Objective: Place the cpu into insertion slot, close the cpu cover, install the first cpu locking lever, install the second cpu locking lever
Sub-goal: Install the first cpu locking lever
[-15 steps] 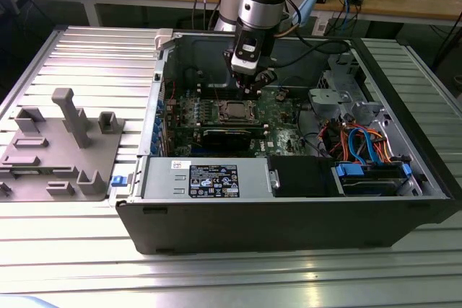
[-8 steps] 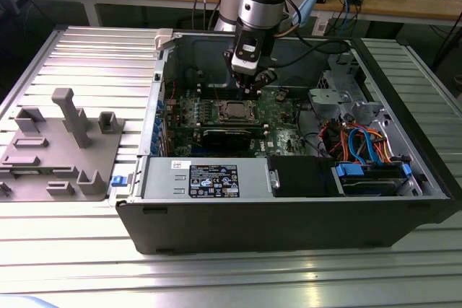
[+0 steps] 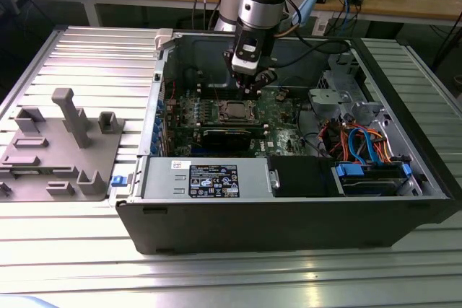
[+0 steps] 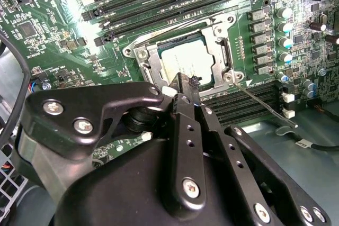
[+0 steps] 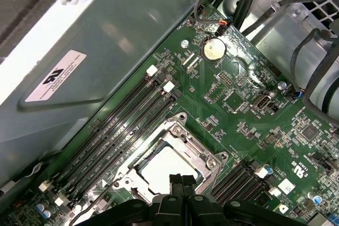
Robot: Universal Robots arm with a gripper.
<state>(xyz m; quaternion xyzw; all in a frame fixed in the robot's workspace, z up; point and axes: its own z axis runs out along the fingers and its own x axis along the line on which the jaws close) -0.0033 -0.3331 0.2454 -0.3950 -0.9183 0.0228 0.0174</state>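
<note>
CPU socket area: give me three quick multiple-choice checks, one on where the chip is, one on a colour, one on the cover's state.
1. Where is the chip? A outside the computer; B in the socket; C on a fan.
2. What colour is the board around the socket? A green; B red; C white.
3. How does the cover sit? A standing upright; B taken off; C folded down around the chip.
Answers: 1 B, the chip lies inside the socket. 2 A, the board is green. 3 C, in both wrist views the cover lies flat and frames the chip.
</note>
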